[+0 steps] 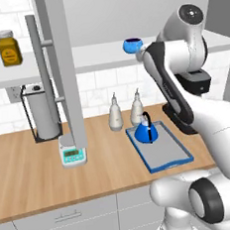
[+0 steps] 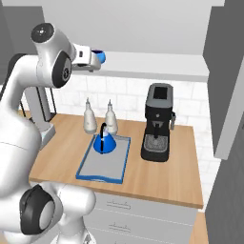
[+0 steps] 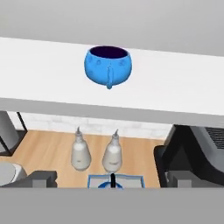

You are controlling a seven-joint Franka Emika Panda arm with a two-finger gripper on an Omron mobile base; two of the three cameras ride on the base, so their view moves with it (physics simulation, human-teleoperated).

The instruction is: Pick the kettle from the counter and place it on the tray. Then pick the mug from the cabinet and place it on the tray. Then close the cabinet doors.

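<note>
- Left base view: the white arm [image 1: 197, 124] stood nearest, rising at lower right. Beyond it, the tray [image 1: 177, 157] lay on the counter [image 1: 38, 174] and held the kettle [image 1: 146, 131] at its far end; the rest of the tray was bare. Two pale bottles [image 1: 115, 114] stood just behind. The mug [image 1: 132, 45] sat on the cabinet [image 1: 96, 56] shelf; the cabinet doors [image 1: 62, 67] stood open. A yellow jar [image 1: 8, 47] occupied the shelf's left part.
- Right base view: the gripper [image 2: 95, 59] was raised to shelf height, near the mug; the coffee machine [image 2: 158, 121] stood right of the tray.
- Hand view: the mug faced the camera, handle forward, its dark inside apparently empty; the fingers were spread wide, grasping nothing.
</note>
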